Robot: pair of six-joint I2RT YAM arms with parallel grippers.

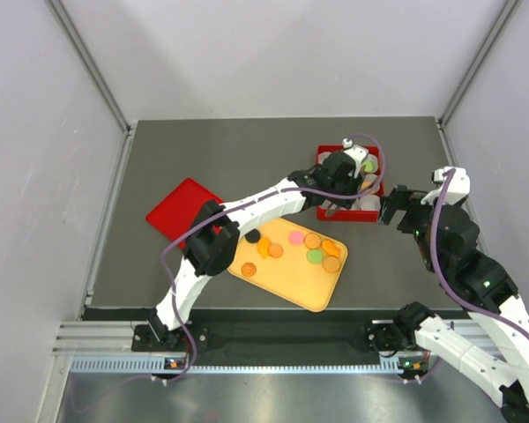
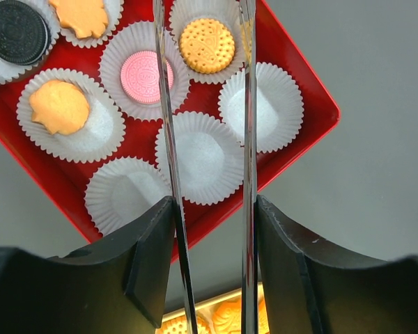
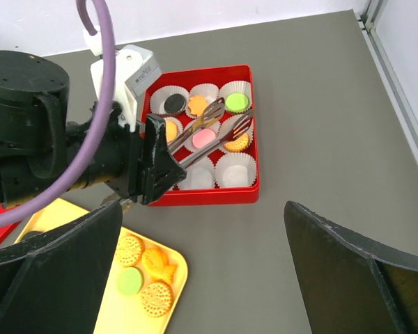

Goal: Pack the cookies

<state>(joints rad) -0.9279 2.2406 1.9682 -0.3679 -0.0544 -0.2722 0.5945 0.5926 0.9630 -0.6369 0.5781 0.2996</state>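
My left gripper (image 1: 335, 172) (image 2: 212, 209) is shut on metal tongs (image 2: 248, 139), whose two arms stand apart and empty over the red box (image 2: 313, 90). The box holds white paper cups. In the cups lie a black cookie (image 2: 14, 31), a pink cookie (image 2: 146, 76), a round orange cookie (image 2: 207, 45), two orange shaped ones (image 2: 59, 106), and a green one (image 3: 235, 103). Three near cups (image 2: 202, 156) are empty. More cookies (image 1: 313, 241) lie on the yellow tray (image 1: 309, 286). My right gripper (image 1: 390, 210) (image 3: 203, 209) is open and empty, right of the box.
The red lid (image 1: 181, 207) lies flat at the left of the tray, partly under the left arm. The left arm reaches diagonally over the tray. The yellow tray's corner (image 3: 174, 278) shows with three orange cookies and a green one (image 3: 129, 280).
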